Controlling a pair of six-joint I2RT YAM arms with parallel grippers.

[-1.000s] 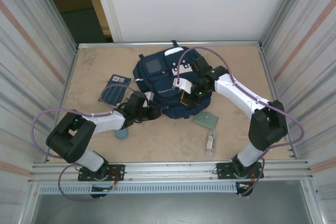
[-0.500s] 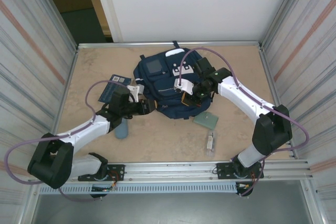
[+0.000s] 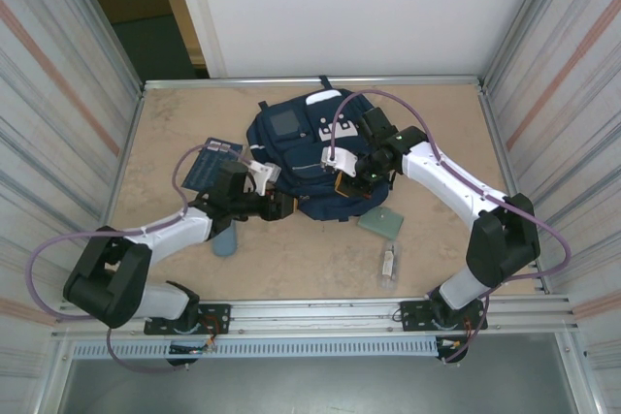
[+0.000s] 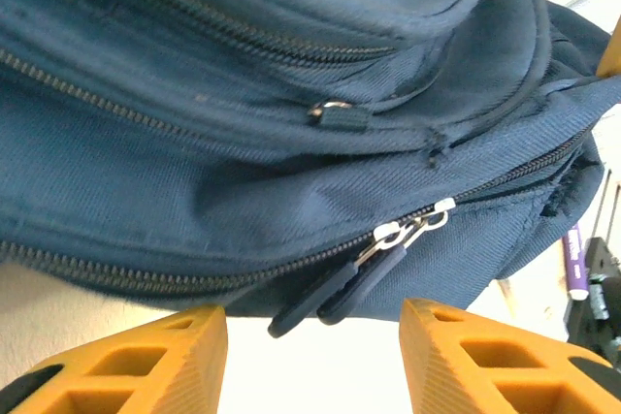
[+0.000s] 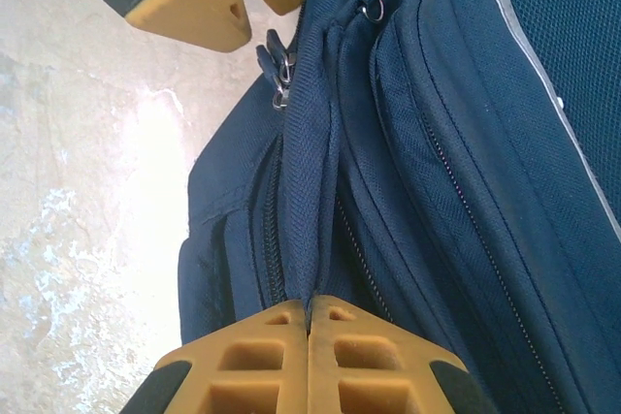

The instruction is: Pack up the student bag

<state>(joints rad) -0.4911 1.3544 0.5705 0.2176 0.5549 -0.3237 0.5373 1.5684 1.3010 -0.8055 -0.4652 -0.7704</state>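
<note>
– Student bag [image 3: 306, 157]: position, please.

– It lies flat toward the far middle of the worktop [image 3: 165, 123], grey panel up, between the two arms.

– Left tool [image 4: 310, 356]?

– Spread, with nothing between its fingers. It sits at the bag's near-left edge, facing a pair of zip pulls [image 4: 388, 239] that hang just beyond the fingertips. It is not touching them.

– Right tool [image 5: 309, 356]?

– Pressed together at the bag's right side. A ridge of the navy fabric runs straight into the closed fingers, so it appears to be nipping a fold beside the zip, probably to brace the bag.

– Condition of that zip?

– As far as the left wrist view shows, the two sliders meet and the teeth are closed on both sides. No compartment stands open.

– Loose items?

– Four lie on the worktop outside the bag:
  - a dark patterned card [image 3: 209, 167] to the left, just beside the bag
  - a blue-grey item [image 3: 225, 239] beside the left arm
  - a green square [image 3: 380, 220] near the bag's near-right corner
  - a small pale object [image 3: 388, 264] nearer the bases

– Assessment of progress?

– Early. Nothing can be seen inside the bag, and its interior is hidden. In my judgement, what remains is to open the zip, load all four items and close it.
</note>
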